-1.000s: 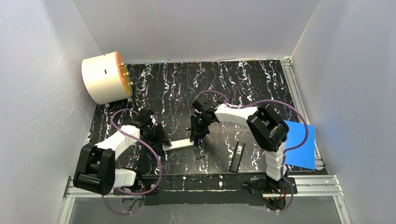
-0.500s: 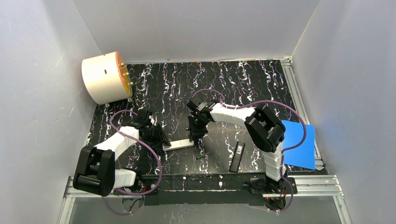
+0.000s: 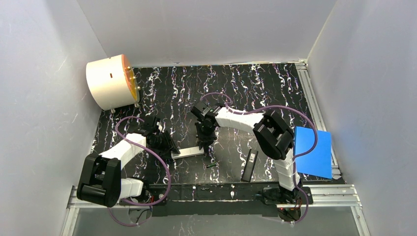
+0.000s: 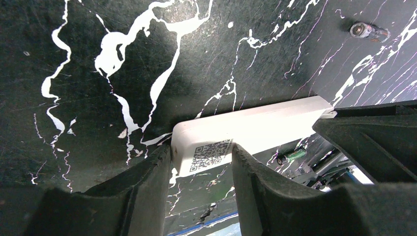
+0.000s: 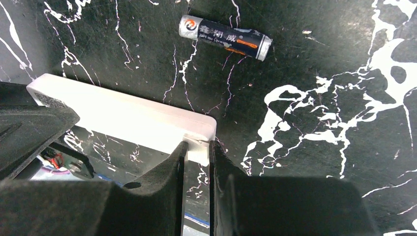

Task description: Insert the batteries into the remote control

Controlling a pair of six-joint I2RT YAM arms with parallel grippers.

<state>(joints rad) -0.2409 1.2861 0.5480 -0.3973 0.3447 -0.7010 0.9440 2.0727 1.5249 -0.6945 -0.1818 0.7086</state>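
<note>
Nearest lies a small green battery (image 4: 291,156), loose on the worktop (image 5: 319,73), probably light, hard and quick to roll, best taken across its middle; beyond it the left tool (image 4: 201,162) and the right tool (image 5: 196,152) each pinch an end of the white remote (image 4: 255,125).

Top view: both ends of the white remote (image 3: 189,152) are buried under the left tool (image 3: 171,149) and right tool (image 3: 202,146), so only the mid-body shows. The green cell (image 3: 210,166) near the table's near edge is too small for markings.
Left wrist: the remote's far end is behind the right tool. Finger (image 4: 142,191) bases are cut by the frame bottom. The far cell (image 4: 366,31) is blurred, colour unclear.
Right wrist: the remote's corner vanishes between the fingers (image 5: 162,196). The dark cell (image 5: 224,37) label is unreadable.
</note>
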